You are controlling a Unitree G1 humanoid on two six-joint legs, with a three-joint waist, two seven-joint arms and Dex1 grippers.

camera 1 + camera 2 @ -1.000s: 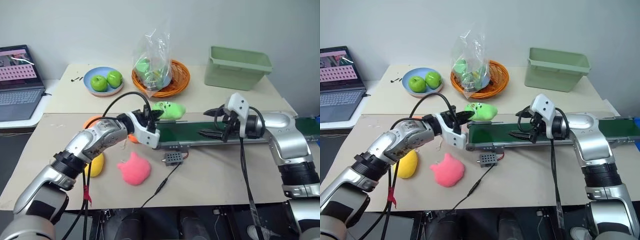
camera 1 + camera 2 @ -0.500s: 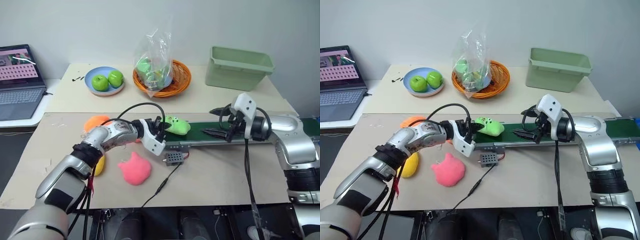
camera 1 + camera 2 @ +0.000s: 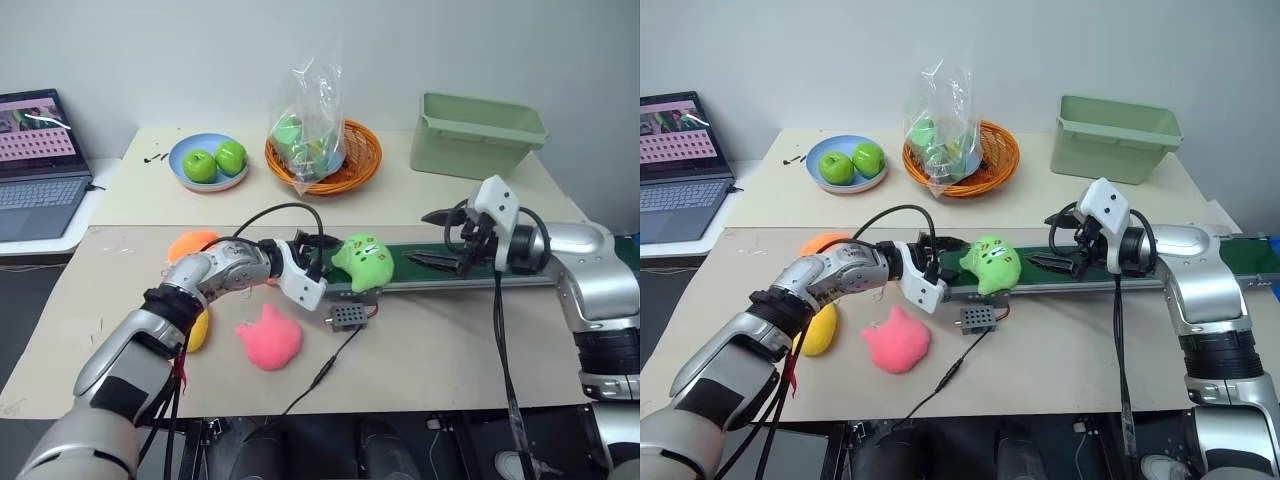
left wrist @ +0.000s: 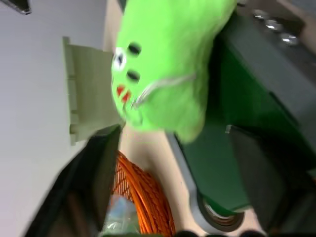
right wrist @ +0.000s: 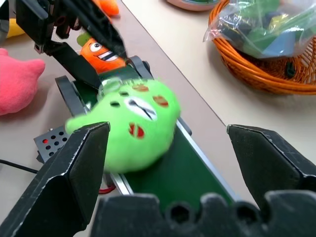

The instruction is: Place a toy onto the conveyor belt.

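Observation:
The lime-green toy (image 3: 362, 262) rests on the left end of the dark green conveyor belt (image 3: 398, 264), leaning over its near frame edge with its stitched face turned up. My left gripper (image 3: 325, 255) is just left of the toy and open; in the left wrist view its fingers (image 4: 101, 173) stand wide apart and clear of the toy (image 4: 163, 74). My right gripper (image 3: 418, 238) hovers over the belt to the right of the toy (image 5: 131, 126), also open with nothing in it.
Pink (image 3: 268, 338), yellow (image 3: 197, 328) and orange (image 3: 193, 243) plush toys lie on the table left of the belt. A small grey box (image 3: 347, 317) with a cable sits below the belt end. Behind are an apple plate (image 3: 205, 160), orange basket (image 3: 322, 150), green bin (image 3: 480, 135) and laptop (image 3: 35, 165).
My left gripper brought the toy down to the belt's left end and opened, letting it go. The toy now lies on the belt. The right gripper has barely moved.

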